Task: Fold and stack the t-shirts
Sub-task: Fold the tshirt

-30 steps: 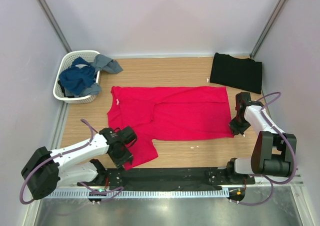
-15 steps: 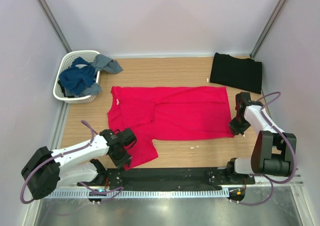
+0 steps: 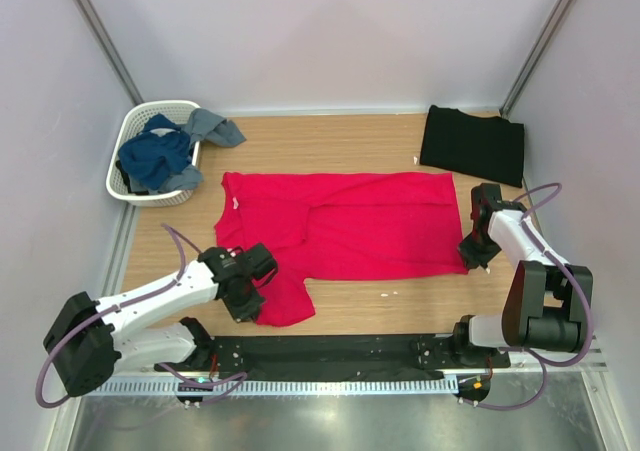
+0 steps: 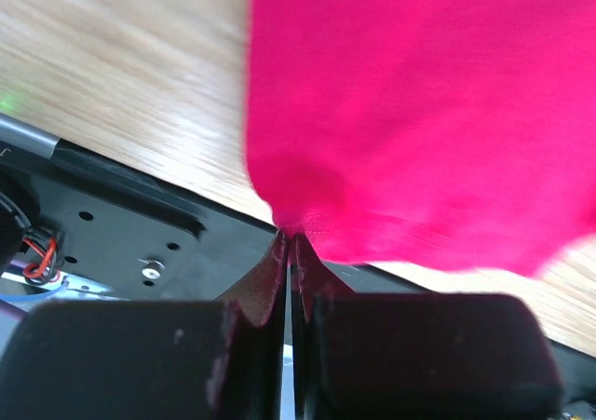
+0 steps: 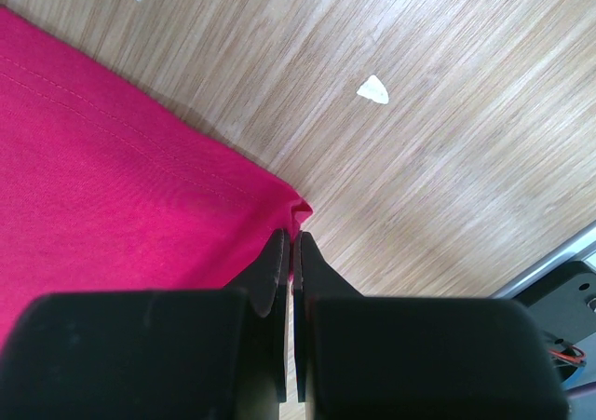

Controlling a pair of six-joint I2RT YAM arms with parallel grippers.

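Red t-shirt spread flat mid-table, long side running 9 to 3 o'clock, neck end at 9; its 7 o'clock flap bunched and lifted off the wood. Left gripper at that flap, jaws clamped together on a pinch of red cloth; left wrist view shows the cloth hanging from the closed tips above the wood and the black base rail. Right gripper at the shirt's 4 o'clock corner, jaws pressed shut on the hem corner, cloth low on the table there; small white scrap on bare wood near it. Black t-shirt folded flat at the table's 1 o'clock corner, just beyond the red one. White lattice basket at 10 o'clock, blue clothes heaped inside, a grey cloth draped over its rim onto the wood
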